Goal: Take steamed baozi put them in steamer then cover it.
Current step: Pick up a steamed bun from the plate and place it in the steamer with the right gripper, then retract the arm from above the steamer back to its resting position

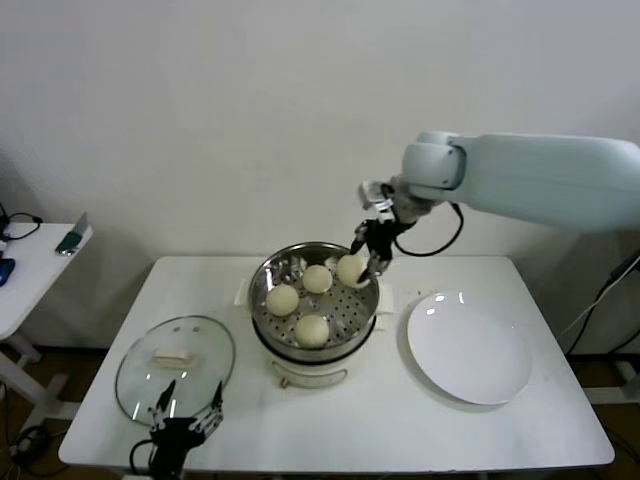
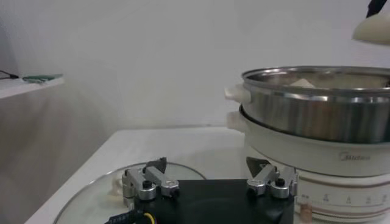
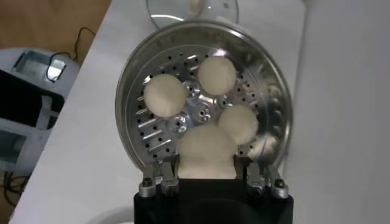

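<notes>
White table (image 1: 400, 420) against a plain wall: fourth baozi (image 1: 351, 269) carried over the steamer (image 1: 262, 300).
Right gripper (image 1: 365, 262) was clenched on the bun between its jaws, above the tray's one free spot; three buns lay beyond (rim close by). Left gripper (image 1: 187, 421) waited released over the cover (image 1: 140, 375), beside the steamer.

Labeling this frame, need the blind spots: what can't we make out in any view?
- Right gripper fingers' contact on the held baozi: right wrist view, the bun hides the tips.
- Plate: head view only; wrist views miss it.
- Steamer tray and buns: left wrist view, the wall hides them.
- Glass lid near edge: head view, left gripper covers it.
- Control panel markings: too small.
</notes>
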You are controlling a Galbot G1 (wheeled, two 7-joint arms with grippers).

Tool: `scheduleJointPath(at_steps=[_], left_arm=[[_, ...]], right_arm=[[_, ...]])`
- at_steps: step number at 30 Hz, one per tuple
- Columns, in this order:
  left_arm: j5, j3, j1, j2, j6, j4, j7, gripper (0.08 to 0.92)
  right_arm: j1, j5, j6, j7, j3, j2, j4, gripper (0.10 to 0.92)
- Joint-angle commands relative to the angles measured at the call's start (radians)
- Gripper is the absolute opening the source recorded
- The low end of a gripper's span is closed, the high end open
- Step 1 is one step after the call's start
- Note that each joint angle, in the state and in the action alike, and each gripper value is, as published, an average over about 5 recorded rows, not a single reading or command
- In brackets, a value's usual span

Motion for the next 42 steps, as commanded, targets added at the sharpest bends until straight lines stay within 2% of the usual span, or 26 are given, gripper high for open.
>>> scheduleJointPath(at_steps=[1,16,20,24,28,30,33,37,42], left_arm=[[0.002,-0.004,0.001,0.001,-0.004,0.007,-0.002,0.823],[0.002,-0.002,-0.006,-0.001,0.000,0.006,-0.002,0.823],[0.002,-0.004,-0.008,0.001,0.002,0.003,-0.001,0.823],[-0.003,-0.007,-0.003,0.006,0.011,-0.005,0.007,0.823],[-0.023,-0.010,0.003,0.015,0.013,-0.015,0.009,0.823],[-0.030,-0.010,0.002,0.017,0.011,-0.018,0.008,0.823],[-0.036,-0.006,-0.003,0.018,0.000,-0.018,0.010,0.823],[-0.048,-0.007,-0.025,0.018,-0.020,-0.010,0.008,0.823],[-0.064,-0.014,-0.058,0.019,-0.011,-0.012,-0.002,0.823]], right_arm=[[-0.158,-0.100,-0.027,0.055,0.005,0.090,-0.069,0.611],[-0.186,-0.114,-0.031,0.081,0.021,0.103,-0.105,0.626],[-0.131,-0.100,-0.013,0.060,0.025,0.096,-0.110,0.707],[-0.023,-0.016,0.040,-0.049,0.034,0.041,-0.085,0.801],[0.068,0.104,0.072,-0.130,0.104,-0.077,-0.060,0.821],[0.060,0.168,0.047,-0.049,0.163,-0.155,-0.050,0.822],[-0.054,0.227,0.018,0.202,0.296,-0.287,-0.022,0.823],[-0.367,0.186,0.086,0.516,0.617,-0.445,0.004,0.823],[-0.818,0.124,0.131,0.734,1.059,-0.571,0.061,0.823]])
